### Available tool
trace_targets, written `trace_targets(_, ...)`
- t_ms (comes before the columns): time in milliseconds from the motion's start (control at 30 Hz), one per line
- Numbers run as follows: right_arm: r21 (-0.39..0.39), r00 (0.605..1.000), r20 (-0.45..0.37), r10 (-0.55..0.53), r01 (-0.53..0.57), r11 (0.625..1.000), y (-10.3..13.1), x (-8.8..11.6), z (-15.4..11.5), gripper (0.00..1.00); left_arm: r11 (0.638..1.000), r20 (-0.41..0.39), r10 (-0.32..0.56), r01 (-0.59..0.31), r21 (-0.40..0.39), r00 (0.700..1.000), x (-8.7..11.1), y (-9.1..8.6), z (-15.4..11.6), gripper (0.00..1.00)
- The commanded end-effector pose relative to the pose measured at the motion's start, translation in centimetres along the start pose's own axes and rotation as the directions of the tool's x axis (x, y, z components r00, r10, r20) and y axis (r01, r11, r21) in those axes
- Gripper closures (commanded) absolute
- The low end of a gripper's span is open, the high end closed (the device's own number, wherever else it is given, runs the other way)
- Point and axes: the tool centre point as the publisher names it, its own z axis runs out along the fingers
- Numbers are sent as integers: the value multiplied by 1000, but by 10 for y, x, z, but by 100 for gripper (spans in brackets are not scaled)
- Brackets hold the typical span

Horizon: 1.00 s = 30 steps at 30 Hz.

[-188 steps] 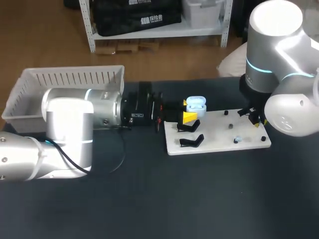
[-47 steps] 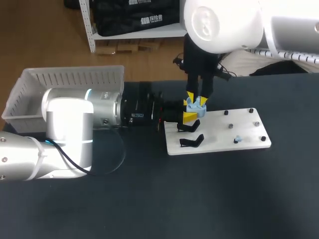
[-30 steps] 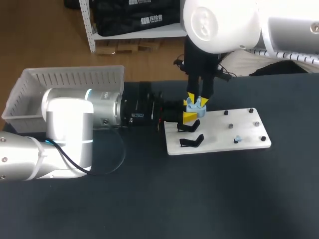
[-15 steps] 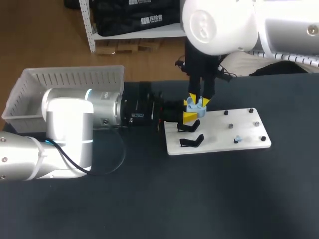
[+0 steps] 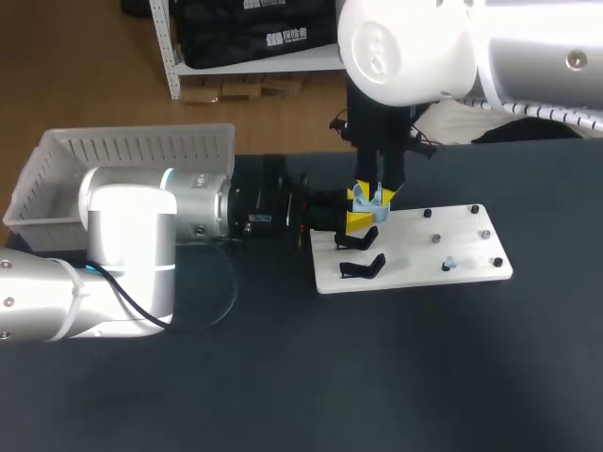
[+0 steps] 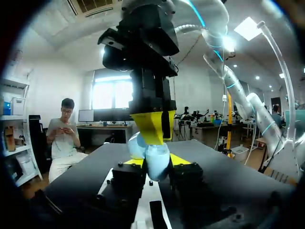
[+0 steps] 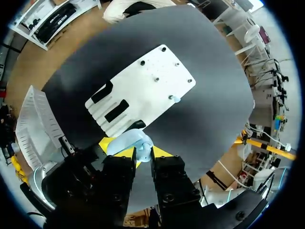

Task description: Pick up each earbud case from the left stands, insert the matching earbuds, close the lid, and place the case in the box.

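left gripper (image 6: 156, 161) is clamped on the pale blue rounded earbud case (image 5: 371, 200), one yellow tip pressed to each side, holding it over the left end of the flat white board (image 5: 415, 268), above the black stands (image 5: 361, 266). right gripper (image 5: 375, 192) hangs straight down onto the case's top; whether it grips anything, cannot tell. a small pale blue earbud (image 5: 450, 265) lies on the board's right part. the white slatted plastic box (image 5: 132, 146) sits well apart, far left.

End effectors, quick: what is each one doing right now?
Left end effector: closed on the earbud case.
Right end effector: cannot be told.
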Motion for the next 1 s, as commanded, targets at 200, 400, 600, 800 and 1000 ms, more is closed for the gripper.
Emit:
trace_targets(200,-5,1000,-13,-1,1,1000,1,0,1,62,1000,5,4,-4,-3,1000,1,0,0,100)
trace_targets(400,-60,1000,-5,1,-2,998,-10,8,-9,51,1000,5,4,-4,-3,1000,1,0,0,100)
trace_targets(600,-167,1000,-14,-19,17,986,-39,13,-21,50,1000,5,4,-4,-3,1000,1,0,0,100)
trace_targets(800,-266,985,83,-149,166,949,-72,8,-18,32,1000,5,4,-4,-3,1000,1,0,0,100)
trace_targets(1000,-301,956,157,-250,287,909,-99,2,-6,36,1000,5,4,-4,-3,1000,1,0,0,100)
